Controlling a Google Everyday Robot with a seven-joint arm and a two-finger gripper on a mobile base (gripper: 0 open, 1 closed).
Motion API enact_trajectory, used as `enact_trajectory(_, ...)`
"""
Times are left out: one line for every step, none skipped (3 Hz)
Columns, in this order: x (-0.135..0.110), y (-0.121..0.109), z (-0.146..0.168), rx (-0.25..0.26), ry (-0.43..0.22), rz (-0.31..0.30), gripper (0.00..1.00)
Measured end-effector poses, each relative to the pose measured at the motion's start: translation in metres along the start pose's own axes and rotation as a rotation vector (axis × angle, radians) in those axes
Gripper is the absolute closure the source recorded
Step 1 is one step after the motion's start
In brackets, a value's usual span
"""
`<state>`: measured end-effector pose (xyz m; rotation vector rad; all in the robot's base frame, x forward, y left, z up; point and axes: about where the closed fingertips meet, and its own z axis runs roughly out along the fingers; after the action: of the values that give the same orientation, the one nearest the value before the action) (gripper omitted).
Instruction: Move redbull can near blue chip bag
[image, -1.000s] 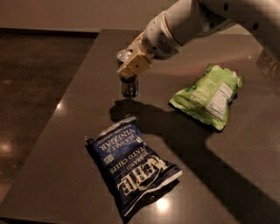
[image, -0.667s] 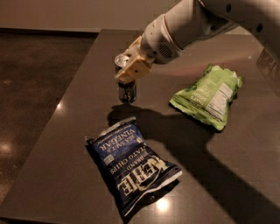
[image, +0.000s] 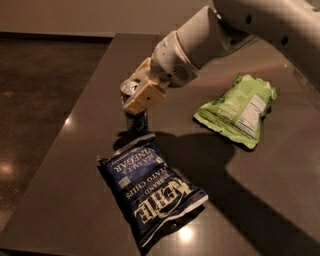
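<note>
The redbull can (image: 135, 120) stands upright on the dark table, just behind the far end of the blue chip bag (image: 150, 189). Its silver top shows beside the tan fingers (image: 145, 95). My gripper (image: 136, 97) is shut on the can's upper part, reaching in from the upper right on the white arm (image: 210, 35). The blue chip bag lies flat near the table's front, its white lettering facing up. The can's lower end is almost touching the bag's far edge.
A light green chip bag (image: 237, 109) lies flat to the right of the can. The table's left edge (image: 75, 120) runs diagonally, with dark floor beyond it. The arm casts a broad shadow over the table's middle.
My gripper has carried the can toward the front and lowered it, from a spot further back to just behind the blue chip bag. The bags have not moved.
</note>
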<state>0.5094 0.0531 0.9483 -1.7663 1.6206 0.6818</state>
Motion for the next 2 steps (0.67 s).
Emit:
enact_trajectory(0.0015, 0.0075, 0.0079, -0.035, 0.016, -0.021, 0.84)
enact_trajectory(0.0051, 0.0119, 0.0138, -0.056, 0.029, -0.033, 0.61)
